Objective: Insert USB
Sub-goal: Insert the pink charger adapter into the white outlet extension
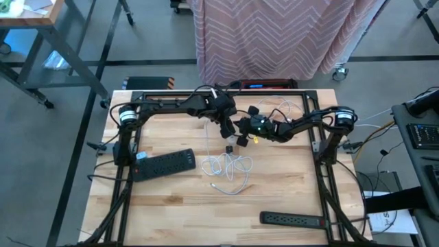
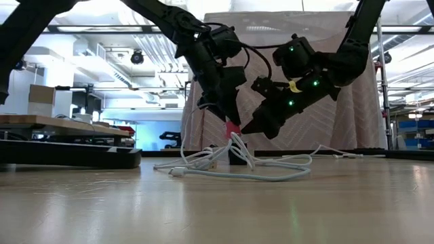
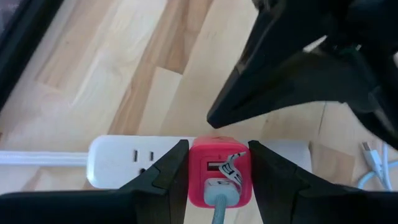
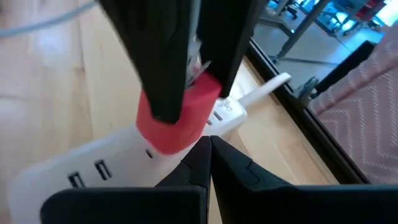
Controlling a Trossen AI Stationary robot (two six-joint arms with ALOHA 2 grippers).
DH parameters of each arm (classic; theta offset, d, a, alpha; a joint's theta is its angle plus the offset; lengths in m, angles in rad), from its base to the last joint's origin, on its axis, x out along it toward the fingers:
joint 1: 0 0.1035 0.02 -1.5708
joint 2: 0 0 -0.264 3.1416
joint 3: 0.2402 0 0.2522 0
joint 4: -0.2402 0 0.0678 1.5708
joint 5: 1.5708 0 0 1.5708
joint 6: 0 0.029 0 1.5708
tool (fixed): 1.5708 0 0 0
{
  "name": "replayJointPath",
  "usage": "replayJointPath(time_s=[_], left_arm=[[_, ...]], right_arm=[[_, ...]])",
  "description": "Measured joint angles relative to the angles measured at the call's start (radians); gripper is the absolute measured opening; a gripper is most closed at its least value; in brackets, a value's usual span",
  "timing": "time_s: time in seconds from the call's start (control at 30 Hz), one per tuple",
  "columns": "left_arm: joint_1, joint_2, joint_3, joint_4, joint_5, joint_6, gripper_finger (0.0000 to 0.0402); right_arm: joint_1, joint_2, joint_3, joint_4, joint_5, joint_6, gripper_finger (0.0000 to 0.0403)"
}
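Wooden table (image 1: 171, 206) carried a black power strip (image 1: 163, 165) on the left side, a second black strip (image 1: 293, 219) near the front right edge, and a loose coil of white cable (image 1: 230, 168) in the middle. A white power strip (image 3: 124, 163) lay directly under the two grippers, which met over the table's rear centre. Left gripper (image 3: 217, 171) pinched a red USB charger block (image 3: 219, 174) between its fingers, holding it up just above the white strip; a grey USB plug (image 3: 219, 190) was already seated in the block's port. Right gripper (image 4: 210, 152) had its fingers pressed together, empty, tip just beside the red block. In the low view the red block (image 2: 232, 129) hung above the cable coil.
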Motion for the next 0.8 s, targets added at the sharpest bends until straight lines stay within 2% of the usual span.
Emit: replayJointPath(time_s=[0.4,0.57,0.8], left_arm=[[0.001,-0.002,-0.013,-0.007,0.002,0.008,0.0126],[0.001,-0.007,-0.047,0.042,0.004,0.008,0.0126],[0.001,-0.002,-0.056,0.055,0.042,0.016,0.0126]], right_arm=[[-0.001,-0.011,-0.003,-0.037,-0.009,0.010,0.0000],[-0.001,-0.011,-0.004,-0.049,-0.009,0.018,0.0000],[-0.001,-0.011,-0.005,-0.062,-0.008,0.027,0.0000]])
